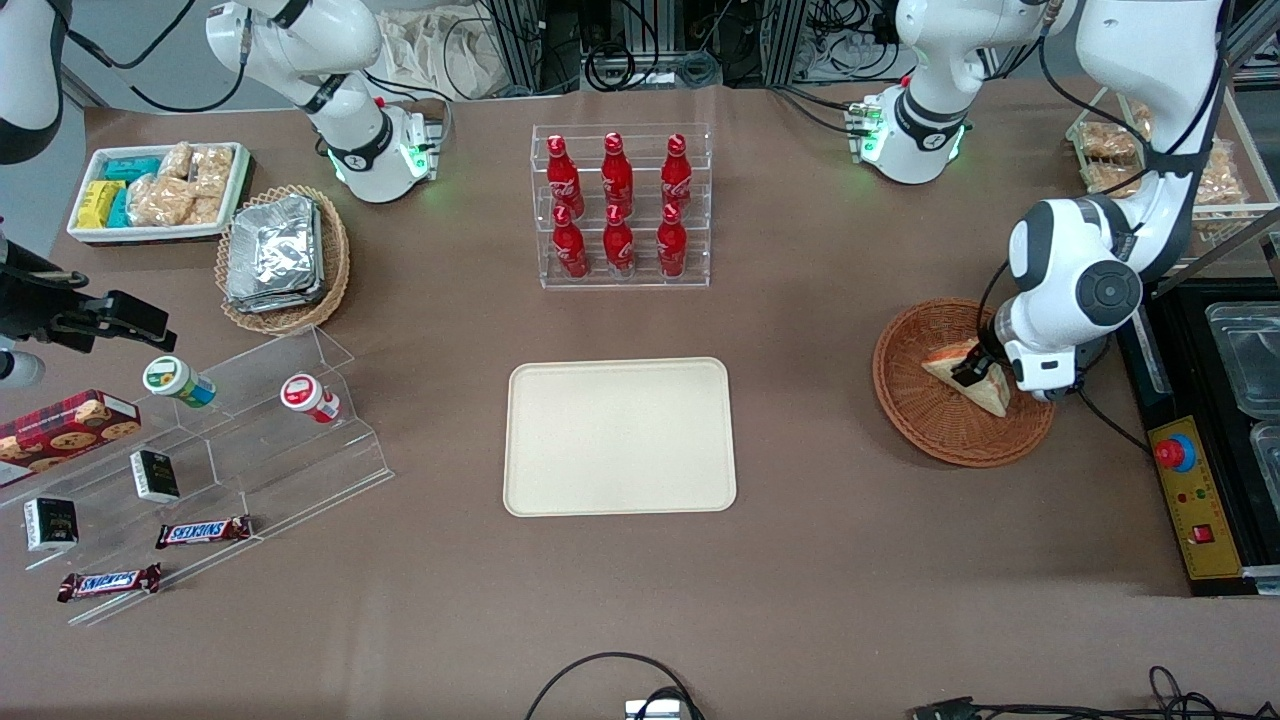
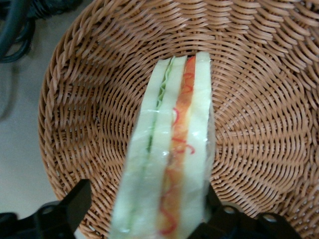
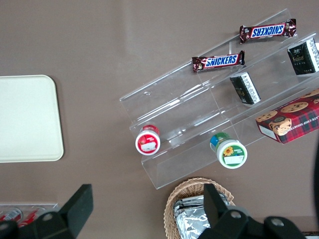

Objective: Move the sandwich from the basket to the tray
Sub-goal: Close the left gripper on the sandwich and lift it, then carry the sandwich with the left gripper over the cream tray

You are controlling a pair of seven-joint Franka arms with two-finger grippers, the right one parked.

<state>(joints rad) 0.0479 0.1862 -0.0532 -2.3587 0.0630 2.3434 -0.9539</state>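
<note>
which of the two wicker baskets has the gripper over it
The round reddish-brown wicker basket toward the working arm's end, holding the white triangular sandwich; the gripper straddles that sandwich. The lighter tan basket holds foil packets.

Six red bottles [image 1: 618,207] in clear rack; foil packets [image 1: 273,253] in tan basket; Snickers bars [image 1: 203,531] on acrylic steps.

- Your table [image 1: 850,580]: brown matte surface, carrying everything below.
- Tray [image 1: 619,436]: cream, at centre.
- Basket [image 1: 940,420]: reddish-brown wicker, toward the working arm's end; the gripper [image 1: 972,372] is over it, at the top of the sandwich.
- Clear bottle rack [image 1: 621,208]: farther from the camera than the tray.
- Tan wicker basket [image 1: 339,249], white snack bin [image 1: 158,192], clear stepped stand [image 1: 215,470]: toward the parked arm's end.
</note>
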